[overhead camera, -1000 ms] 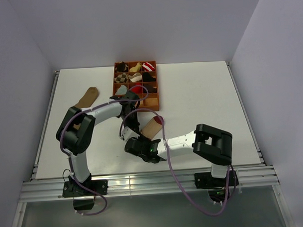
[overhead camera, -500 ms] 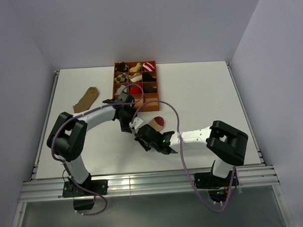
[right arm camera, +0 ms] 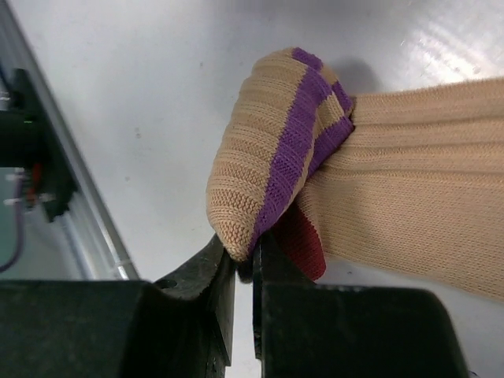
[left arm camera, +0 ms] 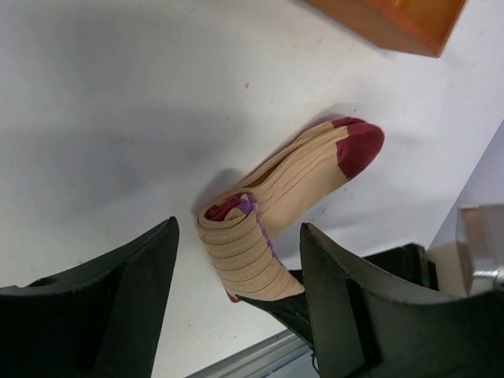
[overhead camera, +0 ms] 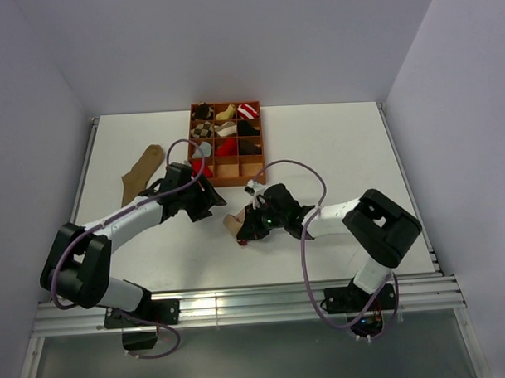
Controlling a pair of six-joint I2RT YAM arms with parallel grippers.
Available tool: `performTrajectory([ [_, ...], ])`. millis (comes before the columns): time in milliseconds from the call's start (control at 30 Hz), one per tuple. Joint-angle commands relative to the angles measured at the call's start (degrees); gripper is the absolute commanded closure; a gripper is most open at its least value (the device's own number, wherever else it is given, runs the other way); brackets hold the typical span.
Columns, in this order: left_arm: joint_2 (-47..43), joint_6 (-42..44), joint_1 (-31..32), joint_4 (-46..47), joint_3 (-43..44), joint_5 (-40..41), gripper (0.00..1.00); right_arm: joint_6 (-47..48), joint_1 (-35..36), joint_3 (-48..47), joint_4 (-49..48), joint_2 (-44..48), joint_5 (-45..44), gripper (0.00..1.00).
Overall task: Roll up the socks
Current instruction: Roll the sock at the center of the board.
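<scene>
The beige sock with maroon toe [left arm camera: 303, 177] lies mid-table, its near end wound into a roll [left arm camera: 240, 252]. My right gripper [right arm camera: 244, 253] is shut on that rolled end, which shows a purple stripe [right arm camera: 295, 150]. In the top view the right gripper [overhead camera: 247, 226] covers most of the sock [overhead camera: 234, 222]. My left gripper [left arm camera: 238, 230] is open, its jaws either side of the roll without touching it; in the top view it [overhead camera: 208, 205] sits just left of the sock. The plain brown sock [overhead camera: 142, 170] lies flat at the far left. I see no loose red sock.
An orange divided tray [overhead camera: 227, 172] stands at the back centre, several compartments holding small sock bundles; its corner shows in the left wrist view [left arm camera: 394, 24]. The table's near edge and metal rail [overhead camera: 240, 304] run under the arm bases.
My right gripper has turned and closed on the beige sock. My left arm has swung out to the left, uncovering the brown sock.
</scene>
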State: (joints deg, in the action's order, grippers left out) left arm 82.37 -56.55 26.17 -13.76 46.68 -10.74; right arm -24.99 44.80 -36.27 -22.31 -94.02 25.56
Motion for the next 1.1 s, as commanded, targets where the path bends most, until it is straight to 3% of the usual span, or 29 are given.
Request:
performTrajectory([
  [0,0.4,-5.0,0.1,7.6,-3.7,-4.6,0.32,-6.4,-2.3,1.8,-7.9,-3.2,11.3,1.00],
  [733,7.6,-8.9,5.6,6.8,-4.8,-2.4,0.35,-15.3,-9.3,6.2,-17.2,-12.1,16.4,1.00],
  [933,12.5,-6.5,6.8,3.4,-0.8,-1.8,0.40,-16.0,-10.3,6.2,-16.2,-13.1,15.6,0.99],
  [1067,16.1,-4.4,7.4,-1.9,3.1,-1.0,0.50,-15.1,-10.4,5.9,-14.2,-12.1,14.3,0.93],
])
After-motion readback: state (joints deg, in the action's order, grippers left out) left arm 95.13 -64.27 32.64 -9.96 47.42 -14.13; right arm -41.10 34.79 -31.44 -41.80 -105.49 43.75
